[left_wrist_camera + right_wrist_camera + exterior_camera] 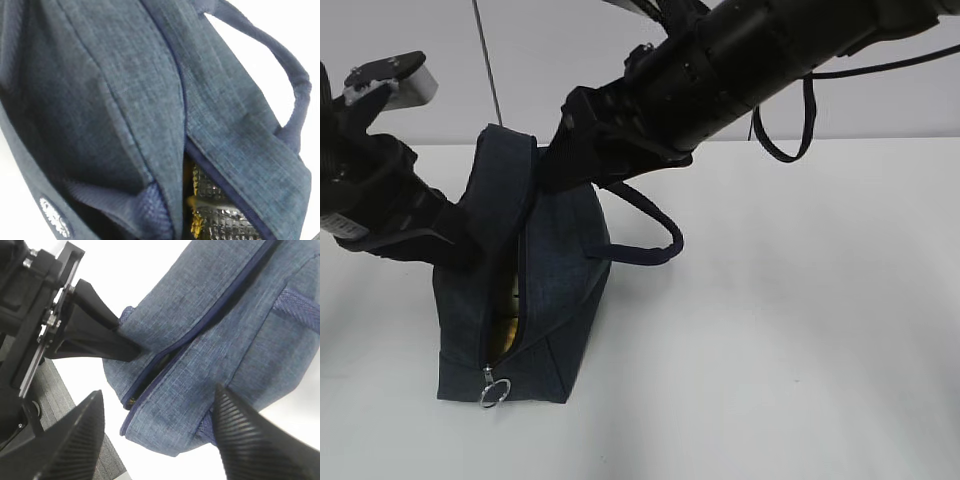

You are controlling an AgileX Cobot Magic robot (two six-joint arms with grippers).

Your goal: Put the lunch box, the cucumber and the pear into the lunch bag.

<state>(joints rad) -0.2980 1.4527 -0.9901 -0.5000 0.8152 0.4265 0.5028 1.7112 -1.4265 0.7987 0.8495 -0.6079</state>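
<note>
Lunch bag (525, 290), dark navy fabric, stands upright on the white table (800, 330) at about 8 o'clock from the middle of the exterior view. Its zipper (517, 300) runs down the facing edge and is partly undone, leaving a narrow slit; the metal ring pull (495, 392) hangs at the bag's lower front corner. Through that slit something yellow (508, 325) shows, too little of it to name. The padded handle (650, 232) loops out toward 3 o'clock from the bag's upper side.

The left gripper (122, 342) comes in from 9 o'clock and is pinched on the bag's fabric about halfway down its side, its dark fingers (100, 315) pressed against the cloth in the right wrist view. The left wrist view is filled with navy cloth (125, 100), with silvery quilted lining (220, 215) and a yellow patch visible in the gap at 5 o'clock.

The right gripper (160, 435) reaches down from 1 o'clock onto the bag's top; its two ribbed fingers (245, 440) are spread wide, one on either side of the bag's end, holding nothing
</note>
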